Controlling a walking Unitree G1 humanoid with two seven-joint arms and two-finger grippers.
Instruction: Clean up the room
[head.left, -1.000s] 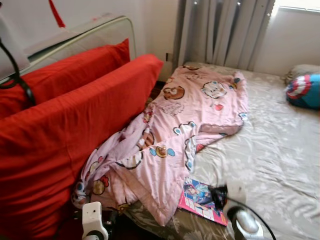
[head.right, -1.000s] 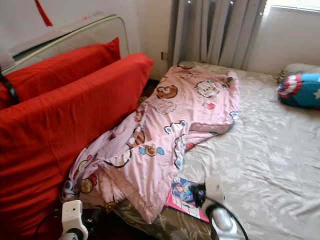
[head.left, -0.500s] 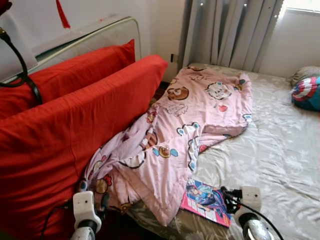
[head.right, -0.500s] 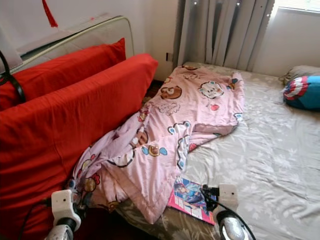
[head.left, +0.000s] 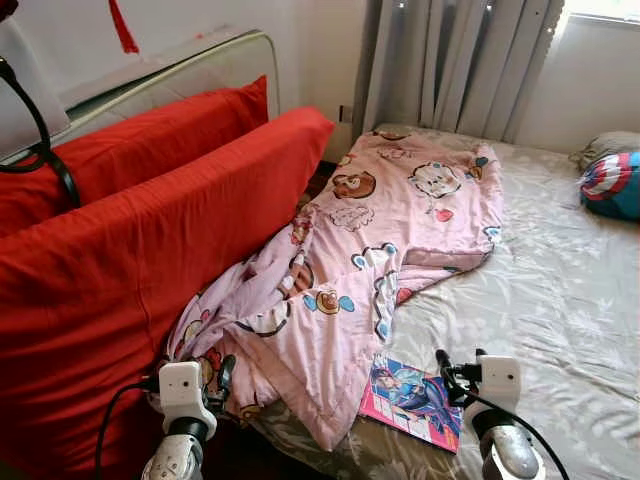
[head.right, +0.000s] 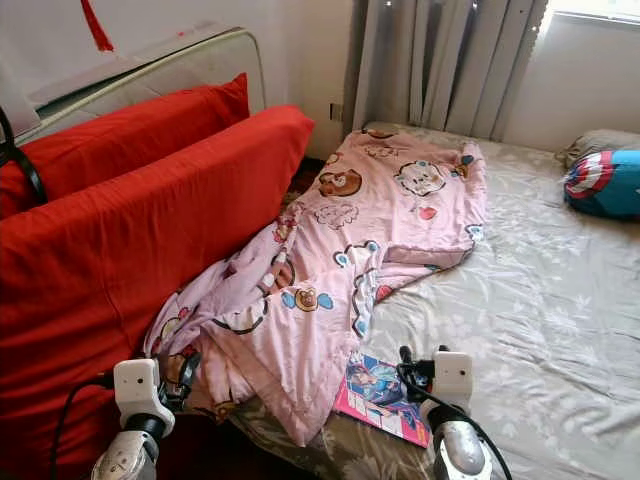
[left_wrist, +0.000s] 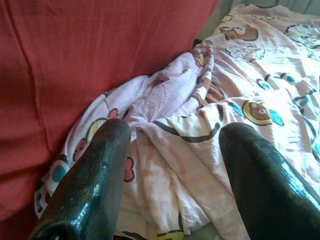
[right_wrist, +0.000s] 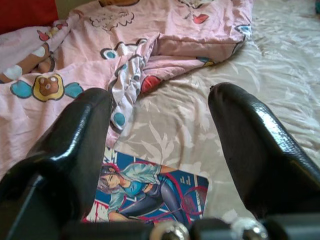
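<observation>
Left eye view: pink cartoon blanket runs lengthwise from the bed's near corner toward the curtains, its bunched end piled against the red cushion. Magazine partly tucked underneath. Left gripper and right gripper both spread, holding nothing.

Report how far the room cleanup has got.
Nothing looks done yet. The pink cartoon blanket lies crumpled across the bed, and the comic book sits at its edge. Both grippers are open and empty: left gripper over the blanket, right gripper above the book. Everything remains.
</observation>
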